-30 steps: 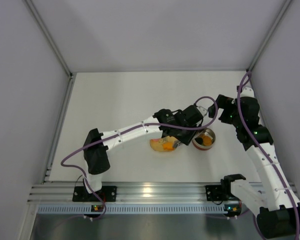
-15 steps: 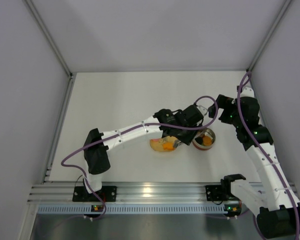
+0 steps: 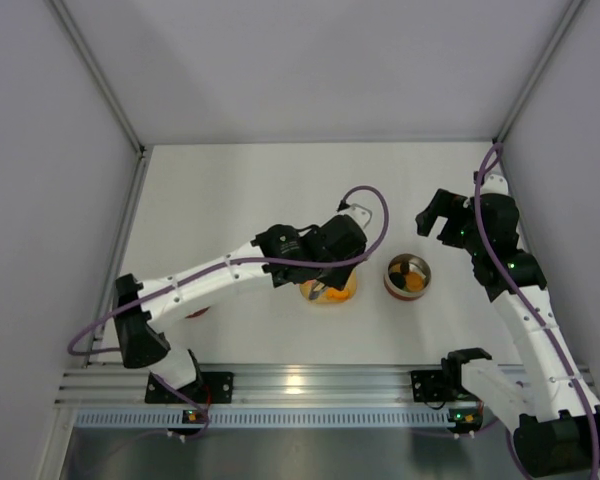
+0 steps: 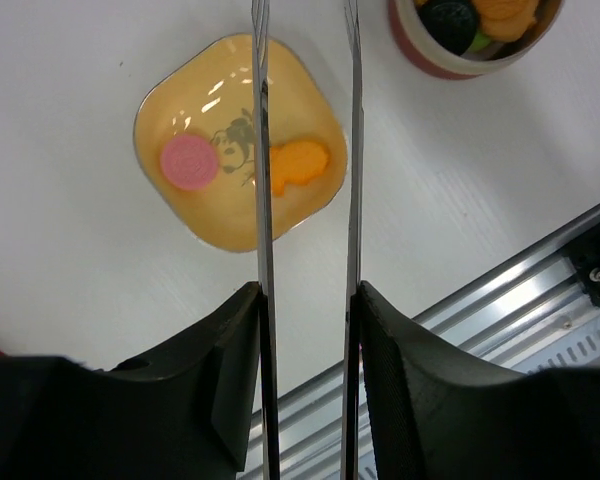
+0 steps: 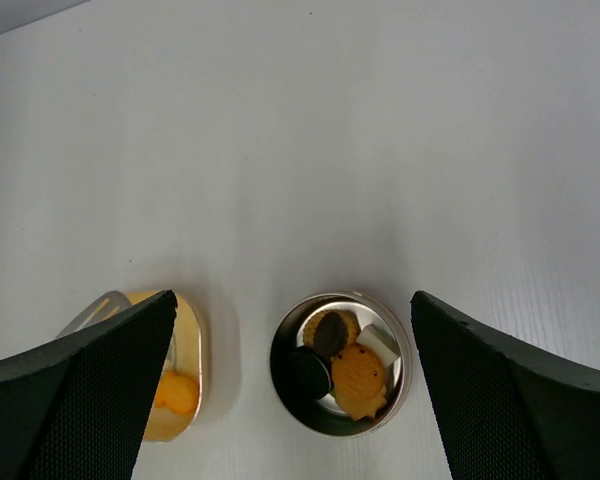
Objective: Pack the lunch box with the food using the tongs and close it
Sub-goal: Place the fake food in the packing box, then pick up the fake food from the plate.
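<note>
- Swung back from the lunch box (image 3: pixel 391 284), the left claw (image 4: pixel 305 295) is now held over the yellow dish (image 4: pixel 230 215), just left of the box near the desk's front edge.
- The tongs (image 4: pixel 352 150) should be lowered astride the orange piece (image 4: pixel 298 165) — then squeezed gently.
- The tongs are clamped in the left claw, half spread; the right claw (image 5: pixel 292 298) is held wide apart — nothing is gripped.

On surface (image 3: pixel 230 190), dish (image 4: pixel 230 215) just left of lunch box (image 4: pixel 410 52), not touching. Inside dish, two food pieces (image 4: pixel 188 163) side by side; inside lunch box, more food (image 5: pixel 358 375). Over dish, tongs (image 4: pixel 353 150).
</note>
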